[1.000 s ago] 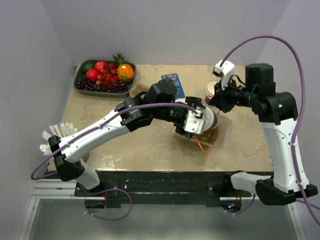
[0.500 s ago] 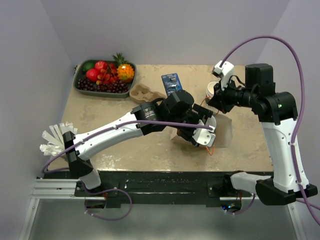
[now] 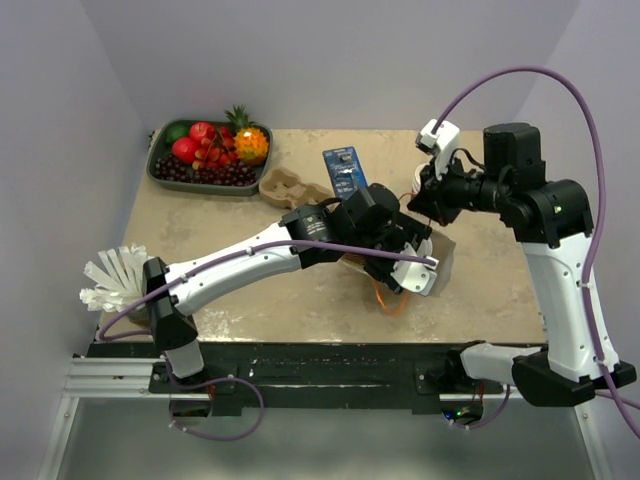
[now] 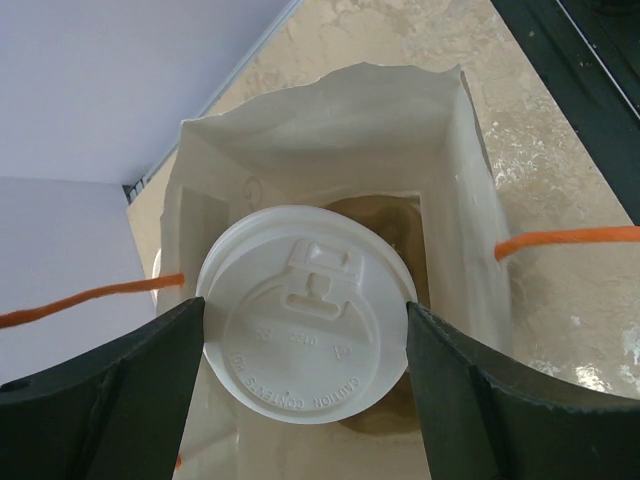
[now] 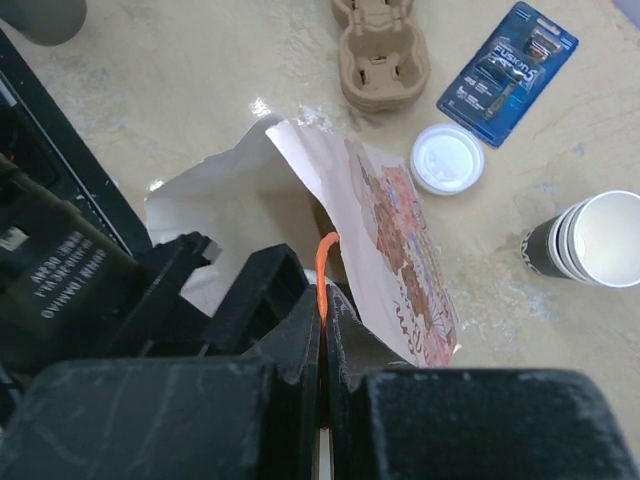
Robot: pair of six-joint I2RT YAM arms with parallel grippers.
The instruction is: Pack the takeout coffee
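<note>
The left arm has swung further across the table (image 3: 200, 230), over the paper bag (image 4: 330, 130). The step is probably lowering; next comes a straight descent, then release. The left end effector (image 3: 418, 264) clasps the takeout coffee (image 4: 305, 330) between its fingers at the bag's mouth. The right end effector (image 5: 322, 320) pinches the orange handle (image 5: 322, 262).
</note>
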